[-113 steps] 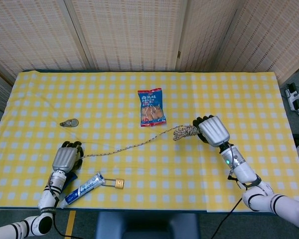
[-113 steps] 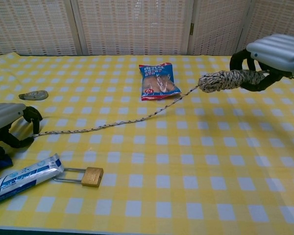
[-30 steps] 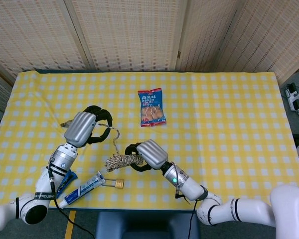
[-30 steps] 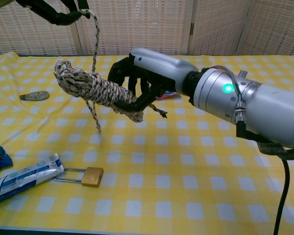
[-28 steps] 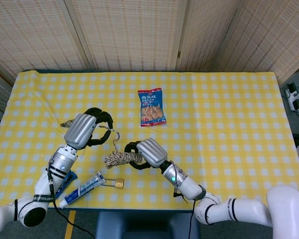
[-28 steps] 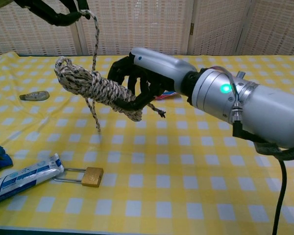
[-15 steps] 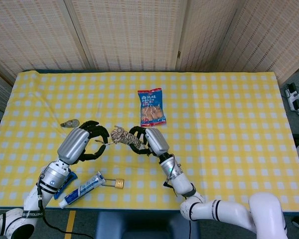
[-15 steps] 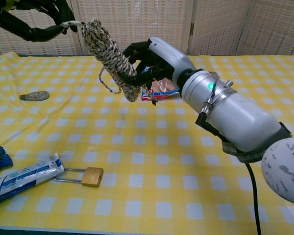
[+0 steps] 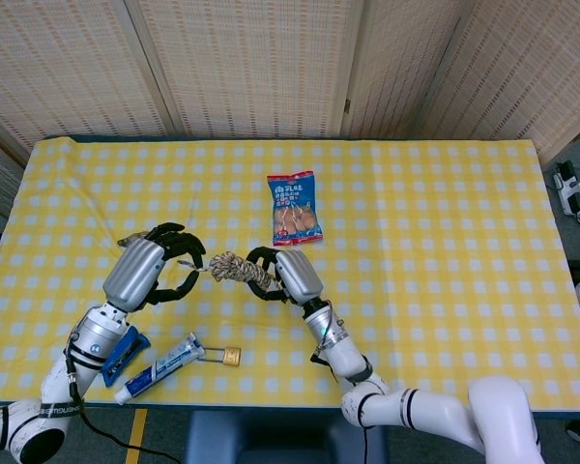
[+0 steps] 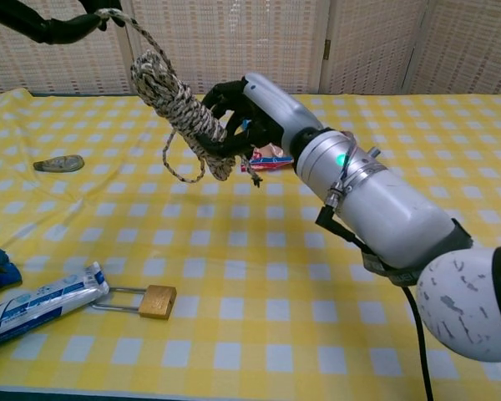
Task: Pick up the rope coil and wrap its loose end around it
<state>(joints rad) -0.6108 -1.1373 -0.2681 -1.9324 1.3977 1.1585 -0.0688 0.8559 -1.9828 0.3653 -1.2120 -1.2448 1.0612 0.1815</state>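
Left hand [image 9: 143, 272] mostly cut off at chest view's top edge; fingertips pinch loose end [image 10: 117, 17] of speckled black-and-white rope coil [image 10: 182, 113]. Right hand [image 10: 255, 106] grips coil's lower end, partly hiding it. Coil aloft above yellow-checked bench [image 10: 334, 301], long axis slanting up-left.
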